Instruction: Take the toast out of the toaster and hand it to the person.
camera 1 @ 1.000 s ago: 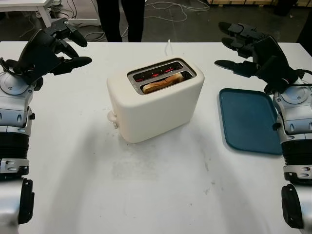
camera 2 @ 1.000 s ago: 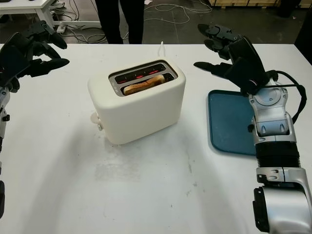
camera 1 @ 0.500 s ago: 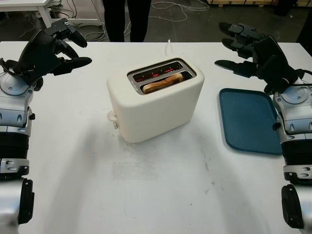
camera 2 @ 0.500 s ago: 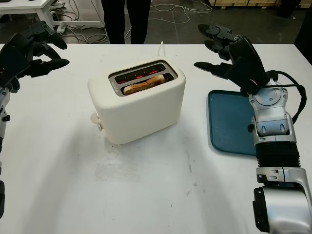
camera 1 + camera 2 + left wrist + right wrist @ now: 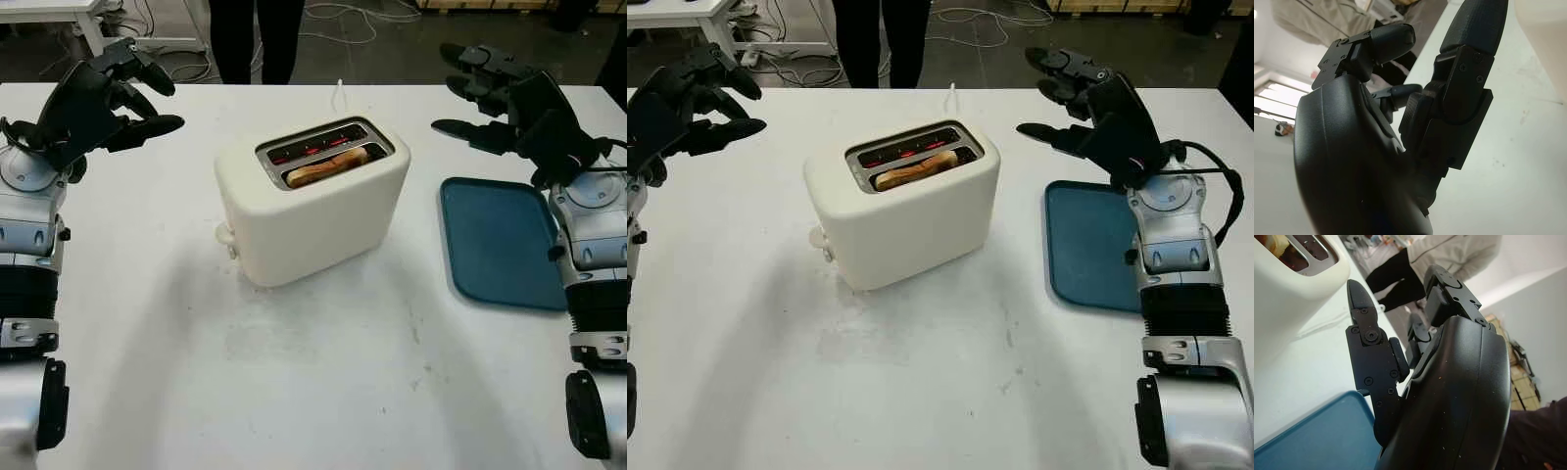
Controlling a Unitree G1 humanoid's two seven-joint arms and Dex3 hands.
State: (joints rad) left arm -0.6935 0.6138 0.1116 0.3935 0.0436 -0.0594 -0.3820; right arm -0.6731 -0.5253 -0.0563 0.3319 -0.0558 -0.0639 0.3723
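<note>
The toast (image 5: pixel 327 165) sits in the near slot of the toaster (image 5: pixel 312 201), its top edge just above the rim, and the far slot glows red. The toaster stands mid-table (image 5: pixel 294 392). My left hand (image 5: pixel 108 93) hangs in the air well off to its left, released and holding nothing. My right hand (image 5: pixel 500 98) is raised to its right, also released, above the far end of the blue tray (image 5: pixel 500 245). A person (image 5: pixel 250 34) stands beyond the far table edge.

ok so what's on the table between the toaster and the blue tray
Nothing: in the left eye view the stretch of white table between the cream two-slot toaster and the flat blue plastic tray is bare.
</note>
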